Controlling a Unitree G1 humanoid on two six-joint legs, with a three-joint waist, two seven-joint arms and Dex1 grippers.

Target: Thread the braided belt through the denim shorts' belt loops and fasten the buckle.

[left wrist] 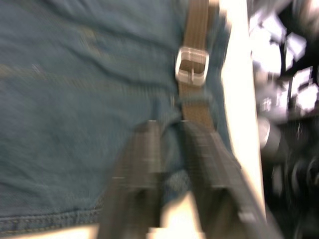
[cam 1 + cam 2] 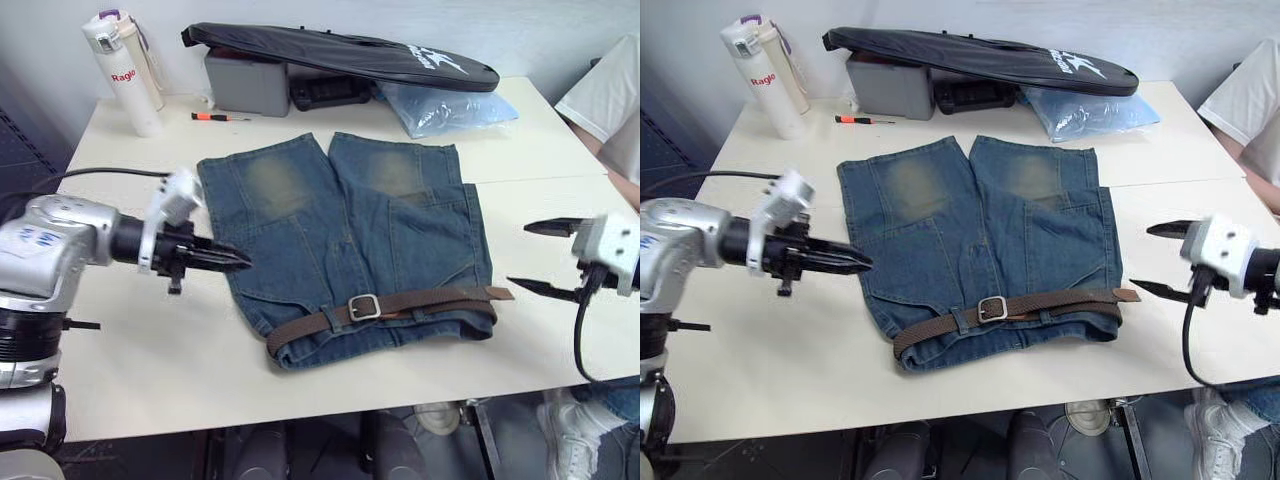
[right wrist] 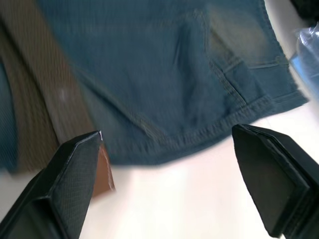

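The denim shorts lie flat on the white table, waistband toward me. Along the waistband runs the braided belt, passing under belt loops. Its silver buckle sits near the middle with the strap through it, and the tan tip sticks out past the shorts' right edge. My left gripper hovers at the shorts' left edge, shut and empty, pointing right. To the right of the tan tip, my right gripper stands open and holds nothing. The left wrist view shows the buckle ahead of the fingers.
At the back of the table stand a white bottle, a grey box under a black bag, and a blue plastic bag. A small orange screwdriver lies behind the shorts. A person's sleeve shows at far right.
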